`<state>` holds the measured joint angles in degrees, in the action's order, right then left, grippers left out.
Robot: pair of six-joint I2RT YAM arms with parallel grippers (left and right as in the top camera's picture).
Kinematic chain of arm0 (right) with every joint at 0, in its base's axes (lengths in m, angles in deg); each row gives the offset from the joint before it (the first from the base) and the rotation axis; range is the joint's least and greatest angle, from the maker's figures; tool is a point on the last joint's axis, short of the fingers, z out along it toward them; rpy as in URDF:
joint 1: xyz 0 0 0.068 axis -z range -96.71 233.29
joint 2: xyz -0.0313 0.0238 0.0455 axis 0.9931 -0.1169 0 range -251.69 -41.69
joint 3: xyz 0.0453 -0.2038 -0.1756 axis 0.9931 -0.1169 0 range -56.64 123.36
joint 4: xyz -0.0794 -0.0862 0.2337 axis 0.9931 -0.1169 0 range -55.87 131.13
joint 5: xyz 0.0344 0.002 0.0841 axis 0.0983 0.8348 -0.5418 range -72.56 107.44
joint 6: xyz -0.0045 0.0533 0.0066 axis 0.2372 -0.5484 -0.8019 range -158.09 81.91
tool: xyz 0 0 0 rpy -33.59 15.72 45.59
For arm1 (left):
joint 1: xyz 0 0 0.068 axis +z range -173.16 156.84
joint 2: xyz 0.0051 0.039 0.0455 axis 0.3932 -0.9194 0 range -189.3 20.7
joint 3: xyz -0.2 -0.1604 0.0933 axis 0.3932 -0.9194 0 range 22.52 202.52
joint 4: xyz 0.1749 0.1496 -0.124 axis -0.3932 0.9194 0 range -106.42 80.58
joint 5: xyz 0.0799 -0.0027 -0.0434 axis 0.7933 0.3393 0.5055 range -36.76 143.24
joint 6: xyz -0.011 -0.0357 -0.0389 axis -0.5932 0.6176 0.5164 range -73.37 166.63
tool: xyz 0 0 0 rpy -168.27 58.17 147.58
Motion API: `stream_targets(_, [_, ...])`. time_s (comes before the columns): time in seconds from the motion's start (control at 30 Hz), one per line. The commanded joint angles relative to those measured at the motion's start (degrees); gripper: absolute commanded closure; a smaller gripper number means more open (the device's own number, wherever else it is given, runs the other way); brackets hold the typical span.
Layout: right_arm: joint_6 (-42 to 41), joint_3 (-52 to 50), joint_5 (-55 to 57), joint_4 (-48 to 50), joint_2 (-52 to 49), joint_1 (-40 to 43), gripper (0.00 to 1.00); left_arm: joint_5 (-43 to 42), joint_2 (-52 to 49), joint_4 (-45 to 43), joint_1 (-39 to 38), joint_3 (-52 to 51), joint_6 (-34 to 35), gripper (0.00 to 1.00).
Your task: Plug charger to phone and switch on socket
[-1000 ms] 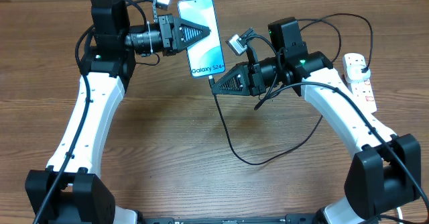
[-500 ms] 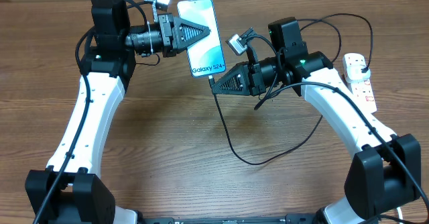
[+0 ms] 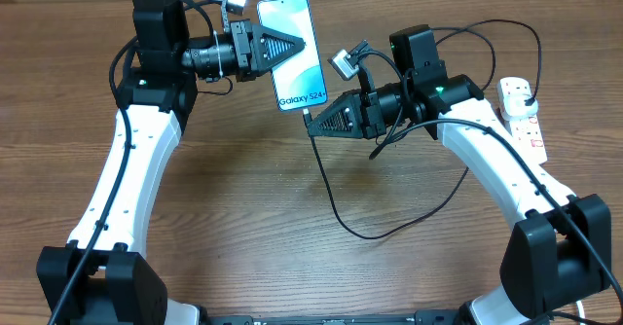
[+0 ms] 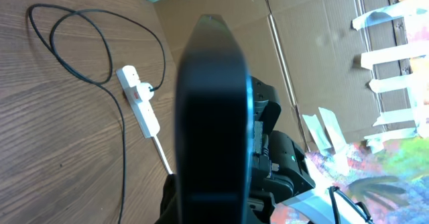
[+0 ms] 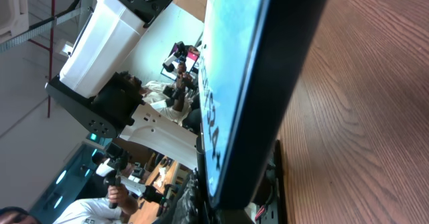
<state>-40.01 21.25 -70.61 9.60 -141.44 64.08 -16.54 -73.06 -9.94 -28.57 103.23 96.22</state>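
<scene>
**Plug tip at the phone's lower end**

In the overhead view the phone (image 3: pixel 300 77) is up off the counter (image 3: pixel 243 218), in the upper middle of the frame. The left tool (image 3: pixel 298 44) is closed on it from the left. The phone's long axis runs from the top of the frame down and slightly right, and the end marked "Galaxy S24" is the lower one.

The right tool (image 3: pixel 313 121) is closed narrow on the tip end of the charger (image 3: pixel 324 187), just below that lower end. It points left and slightly down by the phone, so the right arm is the nearer one for the plugging. Whether the tip already touches the phone's edge I cannot tell. The right wrist view shows the phone (image 5: pixel 248 83) nearly edge-on and very close.

The cable trails down the frame and loops back right. The socket (image 3: pixel 523 114) lies at the right edge, well apart from both tools.
</scene>
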Motion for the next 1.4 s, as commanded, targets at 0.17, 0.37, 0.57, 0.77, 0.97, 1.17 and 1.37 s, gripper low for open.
stream_targets(0.17, [-0.3, 1.6, -1.4, 0.3, 0.5, 0.1, 0.96, -1.3, 0.4, -0.3, -0.3, 0.9, 1.9, 0.96])
stream_targets(0.37, [-0.3, 1.6, -1.4, 0.4, 0.5, 0.1, 0.96, -1.7, 0.4, -0.3, -0.3, 0.9, 1.8, 0.96])
stream_targets(0.57, [-0.3, 1.6, -1.4, 0.5, 0.5, 0.1, 0.96, -1.8, 0.4, -0.3, -0.3, 0.9, 1.9, 0.96])
stream_targets(0.77, [-0.3, 1.6, -1.4, 0.5, 0.5, 0.2, 0.96, -2.0, 0.4, -0.3, -0.3, 0.9, 1.9, 0.96])
stream_targets(0.97, [-1.7, 1.6, 0.0, 0.7, 0.5, 0.6, 0.96, -2.4, 0.4, -0.3, -0.3, 0.9, 1.9, 0.96])
stream_targets(1.17, [-3.0, 1.6, 1.2, 1.5, 0.5, 0.6, 0.96, -3.0, 0.4, -0.3, -0.3, 0.9, 1.9, 0.96])
stream_targets(1.37, [-3.1, 1.6, 1.1, 1.9, 0.5, 0.6, 0.96, -3.1, 0.4, -0.3, -0.3, 0.9, 1.8, 0.96])
